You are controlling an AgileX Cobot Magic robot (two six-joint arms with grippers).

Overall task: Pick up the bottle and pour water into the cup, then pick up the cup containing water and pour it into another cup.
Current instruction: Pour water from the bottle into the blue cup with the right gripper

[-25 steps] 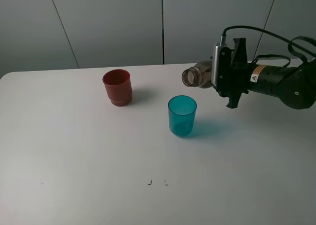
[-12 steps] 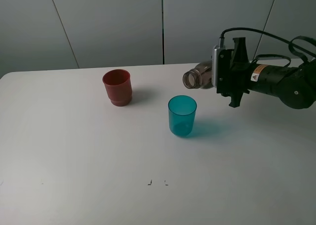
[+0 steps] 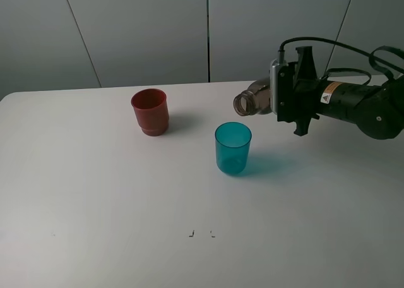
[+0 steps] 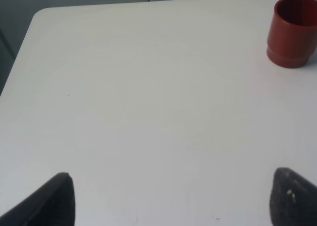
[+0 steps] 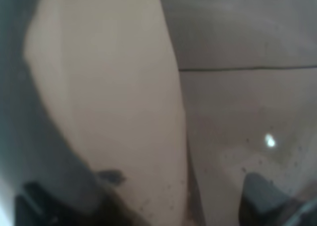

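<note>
In the exterior high view my right gripper point(image 3: 285, 98) is shut on the smoky grey-brown bottle point(image 3: 250, 100). It holds the bottle on its side in the air, open mouth to the left, above and right of the teal cup point(image 3: 233, 148). The teal cup stands upright on the white table point(image 3: 113, 199). The red-brown cup point(image 3: 150, 112) stands upright to its back left and also shows in the left wrist view point(image 4: 293, 31). The bottle's see-through body point(image 5: 208, 137) fills the right wrist view. My left gripper point(image 4: 173, 198) is open and empty over bare table, far from the red cup.
Grey wall panels point(image 3: 145, 29) rise behind the table's far edge. Small dark marks point(image 3: 201, 234) lie on the table near its front. The table's far left corner point(image 4: 37, 18) shows in the left wrist view.
My right gripper has stayed almost still with the tilted bottle. The cups have not moved.
</note>
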